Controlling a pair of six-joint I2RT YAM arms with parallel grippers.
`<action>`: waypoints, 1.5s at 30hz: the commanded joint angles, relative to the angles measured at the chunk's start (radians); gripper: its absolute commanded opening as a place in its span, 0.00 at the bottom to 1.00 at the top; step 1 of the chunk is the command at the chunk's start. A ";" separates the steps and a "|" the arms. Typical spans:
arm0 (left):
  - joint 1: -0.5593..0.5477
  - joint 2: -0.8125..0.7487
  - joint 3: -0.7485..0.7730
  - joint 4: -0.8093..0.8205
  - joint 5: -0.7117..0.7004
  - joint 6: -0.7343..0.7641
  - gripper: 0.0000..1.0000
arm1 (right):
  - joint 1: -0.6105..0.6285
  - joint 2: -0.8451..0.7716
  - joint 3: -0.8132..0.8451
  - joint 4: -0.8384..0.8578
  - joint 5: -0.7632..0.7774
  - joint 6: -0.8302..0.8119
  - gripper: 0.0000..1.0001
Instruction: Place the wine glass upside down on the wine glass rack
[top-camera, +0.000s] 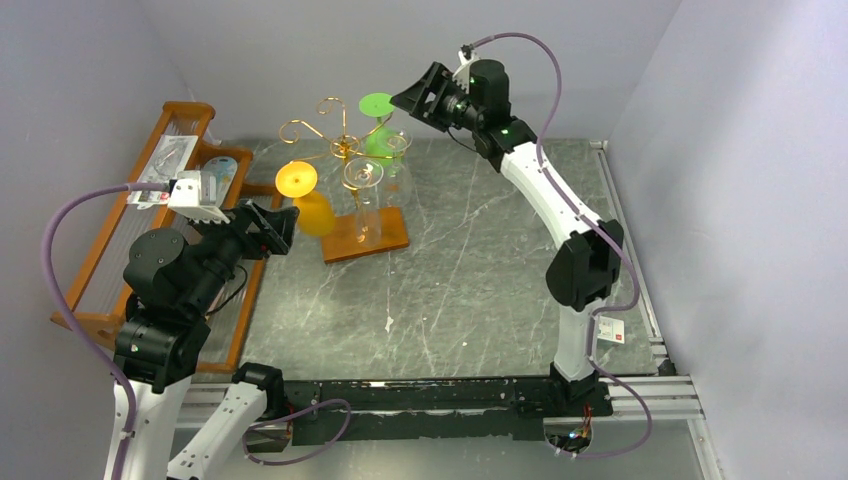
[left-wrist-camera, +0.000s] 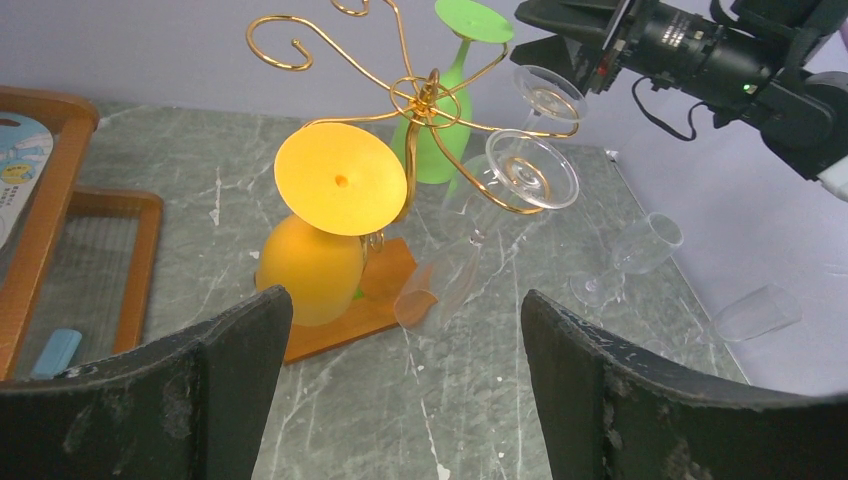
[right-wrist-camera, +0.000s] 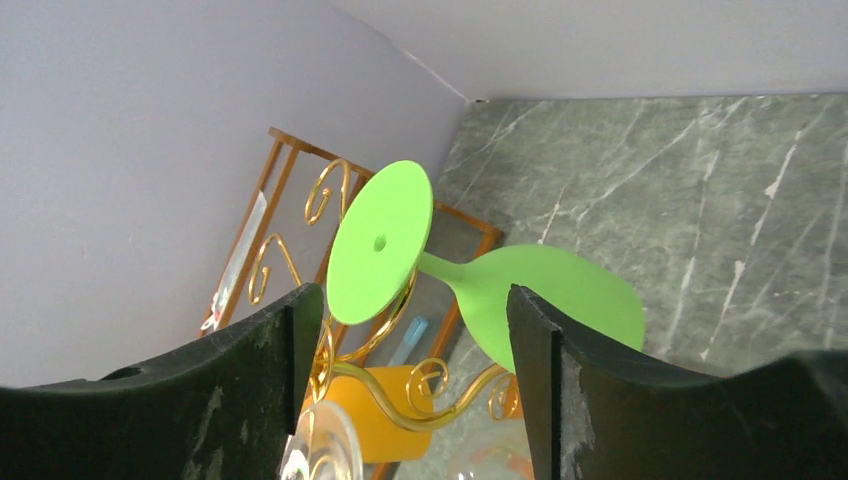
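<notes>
Four glasses (top-camera: 377, 104) on wine glass rack (top-camera: 343, 147), left tool (left-wrist-camera: 403, 310) open, right tool (right-wrist-camera: 412, 300) open, tray (top-camera: 187, 108) beside

The rack (top-camera: 343, 148) stands toward the back left of the table (top-camera: 480, 290), with the shelf (top-camera: 95, 265) along the table's left edge beside it. Four glasses hang upside down from it: a front-left glass (top-camera: 305, 200), a back-right glass (top-camera: 380, 128) and two more glasses (top-camera: 363, 180) between them. The left gripper (top-camera: 285, 225) sits just left of the rack's base, and the right gripper (top-camera: 410, 100) is up behind its right side.
</notes>
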 joint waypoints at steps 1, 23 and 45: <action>-0.008 0.001 -0.001 -0.022 0.001 0.018 0.89 | -0.010 -0.106 -0.053 0.017 0.056 -0.079 0.73; -0.010 0.078 0.037 0.035 0.175 0.036 0.97 | -0.044 -0.762 -0.761 -0.298 0.864 -0.446 0.76; -0.017 0.099 0.036 0.042 0.235 0.041 0.97 | -0.198 -0.509 -0.816 -0.250 0.739 -0.331 0.39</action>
